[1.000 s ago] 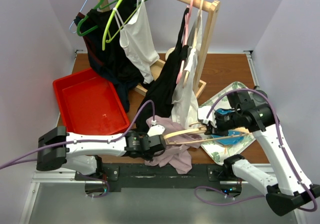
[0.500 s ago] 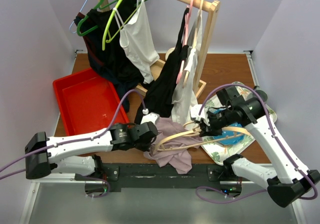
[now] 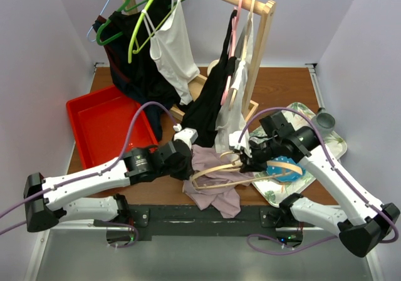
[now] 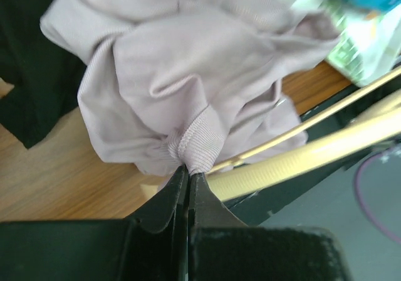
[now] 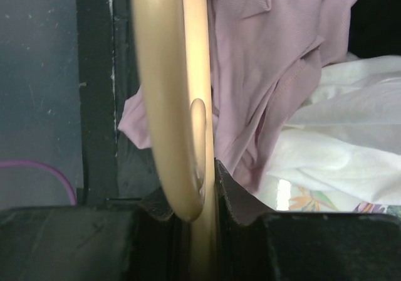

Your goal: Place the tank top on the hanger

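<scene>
Pretty clearly a robotics lab booth: plain white walls [image 3: 44, 55] box in a brown wooden table [image 3: 288, 83], white robot arms at lower left [image 3: 94, 179] and lower right [image 3: 341, 180] are bolted to a black metal rail [image 3: 207, 217], and a small pale-wood clothes rack [image 3: 263, 42] stands up top.
</scene>
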